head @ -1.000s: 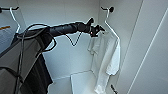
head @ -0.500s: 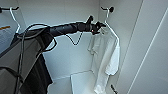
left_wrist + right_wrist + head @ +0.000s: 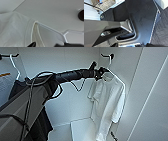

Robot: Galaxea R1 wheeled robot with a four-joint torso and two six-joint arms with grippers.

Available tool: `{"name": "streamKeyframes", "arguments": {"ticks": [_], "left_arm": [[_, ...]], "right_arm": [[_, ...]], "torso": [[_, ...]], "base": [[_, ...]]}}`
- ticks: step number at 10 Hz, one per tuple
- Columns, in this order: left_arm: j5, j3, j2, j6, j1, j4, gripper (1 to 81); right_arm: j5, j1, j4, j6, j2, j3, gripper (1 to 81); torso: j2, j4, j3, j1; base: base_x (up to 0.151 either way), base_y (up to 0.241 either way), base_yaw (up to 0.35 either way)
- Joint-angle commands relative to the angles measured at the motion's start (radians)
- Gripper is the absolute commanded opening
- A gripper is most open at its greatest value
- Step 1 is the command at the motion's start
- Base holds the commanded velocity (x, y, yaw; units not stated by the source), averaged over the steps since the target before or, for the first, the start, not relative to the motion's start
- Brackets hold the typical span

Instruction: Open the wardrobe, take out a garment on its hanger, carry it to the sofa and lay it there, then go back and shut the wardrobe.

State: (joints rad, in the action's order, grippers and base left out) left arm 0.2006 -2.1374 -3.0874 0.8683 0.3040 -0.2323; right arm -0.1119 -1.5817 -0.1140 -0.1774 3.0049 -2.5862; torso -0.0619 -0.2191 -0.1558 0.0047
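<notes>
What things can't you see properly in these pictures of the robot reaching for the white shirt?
- Left gripper, head view: blurred and dark against the hanger, so open or shut cannot be told.
- Hanger hook, left wrist view: cut off by the picture edge.
- White shirt, head view: its hem runs off the bottom edge.
- Black garment, head view: mostly hidden behind the robot's arm.

We see our own dark base panel point(image 3: 142, 17) close up, with a grey bracket point(image 3: 130, 30) curving across it. Grey carpet point(image 3: 161, 31) runs alongside, a woven basket point(image 3: 102, 4) sits near the far edge.
</notes>
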Motion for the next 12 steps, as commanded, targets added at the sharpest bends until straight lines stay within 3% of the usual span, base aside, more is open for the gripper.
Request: {"name": "streamKeyframes", "arguments": {"ticks": [1, 6, 12], "left_arm": [[-0.056, -0.012, -0.007, 0.0, 0.203, 0.031, 81.1], [-0.141, 0.132, 0.079, 0.003, 0.204, 0.024, 81.1], [-0.17, 0.007, -0.048, 0.003, 0.195, 0.061, 81.1]], "right_arm": [[0.055, 0.025, -0.003, -0.004, 0.018, -0.021, 81.1], [0.07, 0.025, -0.003, -0.004, 0.038, -0.058, 81.1], [0.07, 0.022, -0.001, -0.005, 0.039, -0.058, 81.1]], "torso": [[0.0, 0.0, 0.0, 0.0], [0.0, 0.0, 0.0, 0.0], [0.0, 0.0, 0.0, 0.0]], "base": [[0.0, 0.0, 0.0], [0.0, 0.0, 0.0], [0.0, 0.0, 0.0]]}}
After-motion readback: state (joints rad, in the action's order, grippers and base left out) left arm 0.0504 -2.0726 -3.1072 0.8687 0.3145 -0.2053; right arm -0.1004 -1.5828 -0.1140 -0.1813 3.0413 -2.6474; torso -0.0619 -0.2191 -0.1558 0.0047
